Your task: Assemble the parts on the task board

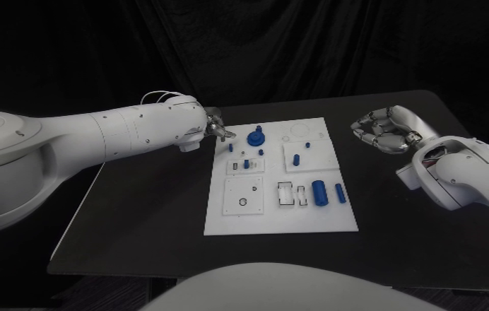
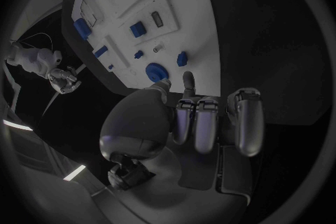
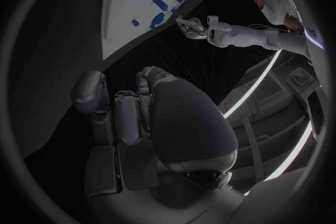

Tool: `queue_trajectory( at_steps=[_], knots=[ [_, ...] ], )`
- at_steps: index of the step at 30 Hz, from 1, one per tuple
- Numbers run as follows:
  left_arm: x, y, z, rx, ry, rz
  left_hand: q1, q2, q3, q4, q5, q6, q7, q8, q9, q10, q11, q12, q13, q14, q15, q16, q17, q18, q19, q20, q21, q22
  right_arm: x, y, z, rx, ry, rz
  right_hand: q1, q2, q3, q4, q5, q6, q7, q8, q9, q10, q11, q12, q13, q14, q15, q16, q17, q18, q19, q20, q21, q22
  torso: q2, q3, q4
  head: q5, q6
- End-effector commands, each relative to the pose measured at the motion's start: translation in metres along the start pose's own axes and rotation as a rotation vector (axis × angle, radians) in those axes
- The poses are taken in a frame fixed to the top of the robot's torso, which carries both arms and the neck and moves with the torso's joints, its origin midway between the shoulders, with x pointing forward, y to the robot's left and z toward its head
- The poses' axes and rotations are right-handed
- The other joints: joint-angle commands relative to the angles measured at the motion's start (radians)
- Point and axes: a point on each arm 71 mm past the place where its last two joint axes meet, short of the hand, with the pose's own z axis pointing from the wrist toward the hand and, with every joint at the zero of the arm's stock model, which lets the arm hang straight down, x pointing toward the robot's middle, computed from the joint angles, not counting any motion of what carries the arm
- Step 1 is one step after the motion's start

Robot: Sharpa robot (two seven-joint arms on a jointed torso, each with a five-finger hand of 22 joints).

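The white task board (image 1: 324, 219) lies in the middle of the black table. On it are a round blue knob (image 1: 256, 138), a small blue peg (image 1: 297, 160), a blue cylinder (image 1: 319, 191) and a slimmer blue piece (image 1: 340, 194). My left hand (image 1: 216, 131) hovers at the board's far left corner, fingers curled and holding nothing. In the left wrist view the left hand (image 2: 203, 117) is just short of the knob (image 2: 157, 73) and a small blue piece (image 2: 182, 58). My right hand (image 1: 385, 131) hangs to the right of the board, fingers curled in on nothing; the right wrist view shows this hand (image 3: 126, 112) as well.
Near the board's front edge sit white inset plates with slots (image 1: 242, 205) and a small white block (image 1: 286, 194). Bare black table (image 1: 143, 212) lies to the left and right of the board. A dark curtain hangs behind the table.
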Motion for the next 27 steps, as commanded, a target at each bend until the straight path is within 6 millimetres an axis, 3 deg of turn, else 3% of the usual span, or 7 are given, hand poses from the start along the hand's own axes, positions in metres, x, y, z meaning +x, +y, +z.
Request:
queue_trajectory(
  at_steps=[1, 7, 11, 17, 27],
  knots=[
    [0.0015, -0.0006, 0.0003, 0.009, -0.002, -0.007, 0.009, 0.002, -0.003, -0.003, 0.004, -0.007, 0.000, -0.005, 0.000, 0.104, 0.010, 0.004, 0.263, 0.102, 0.006, -0.001, 0.263, 0.002, -0.001, 0.006, -0.008, 0.175, 0.0012, -0.0014, -0.0012, 0.006, 0.004, -0.002, -0.002, -0.004, 0.004, -0.001, 0.008, -0.007, -0.001, 0.006, -0.002, -0.009, -0.002, -0.007, -0.003, 0.016, 0.005, -0.004, 0.086, 0.006, -0.007, 0.002, -0.008, 0.119, 0.000, 0.0008, -0.0012, 0.002, 0.000],
    [0.0022, -0.0017, 0.0010, 0.024, -0.007, -0.009, 0.005, 0.004, -0.007, 0.001, 0.004, -0.011, 0.003, -0.010, -0.001, 0.104, 0.012, 0.004, 0.263, 0.102, 0.008, -0.001, 0.263, 0.003, -0.004, 0.008, -0.013, 0.173, 0.0032, -0.0025, -0.0015, 0.009, 0.009, -0.001, -0.002, -0.004, 0.004, -0.001, 0.008, -0.007, -0.001, 0.006, -0.002, -0.009, -0.002, -0.007, -0.003, 0.016, 0.005, -0.004, 0.086, 0.006, -0.007, 0.002, -0.008, 0.119, 0.000, -0.0007, -0.0010, 0.005, 0.000],
    [0.0027, -0.0026, 0.0015, 0.029, -0.006, -0.009, 0.005, 0.006, -0.010, 0.003, 0.005, -0.015, 0.005, -0.018, -0.005, 0.104, 0.014, 0.004, 0.263, 0.102, 0.010, -0.001, 0.263, 0.005, -0.008, 0.010, -0.020, 0.171, 0.0041, -0.0034, -0.0019, 0.011, 0.011, -0.001, -0.002, -0.004, 0.006, -0.001, 0.009, -0.007, -0.001, 0.006, -0.002, -0.009, -0.003, -0.008, -0.004, 0.016, 0.005, -0.004, 0.086, 0.006, -0.007, 0.002, -0.009, 0.119, 0.000, -0.0002, -0.0030, 0.006, 0.000],
    [0.0049, -0.0029, 0.0023, 0.031, 0.005, -0.005, 0.004, 0.009, -0.011, 0.004, 0.005, -0.016, 0.007, -0.022, -0.008, 0.104, 0.016, 0.004, 0.263, 0.102, 0.012, -0.001, 0.263, 0.005, -0.008, 0.011, -0.020, 0.171, 0.0045, -0.0039, -0.0021, 0.012, 0.012, 0.000, -0.002, -0.004, 0.006, -0.001, 0.009, -0.007, -0.001, 0.006, -0.002, -0.009, -0.003, -0.008, -0.004, 0.016, 0.005, -0.004, 0.086, 0.006, -0.007, 0.002, -0.009, 0.119, 0.001, -0.0002, 0.0001, 0.003, 0.000],
    [0.0085, -0.0017, 0.0041, 0.024, 0.020, -0.001, 0.005, 0.012, -0.011, 0.005, 0.006, -0.015, 0.007, -0.024, -0.010, 0.104, 0.016, 0.004, 0.263, 0.102, 0.013, -0.001, 0.263, 0.005, -0.008, 0.012, -0.021, 0.171, 0.0047, -0.0043, -0.0023, 0.013, 0.015, 0.000, -0.001, -0.003, 0.007, -0.001, 0.010, -0.008, -0.001, 0.007, -0.002, -0.010, -0.003, -0.008, -0.004, 0.016, 0.005, -0.004, 0.086, 0.006, -0.007, 0.002, -0.009, 0.119, 0.000, 0.0000, -0.0014, 0.003, 0.000]
  ],
)
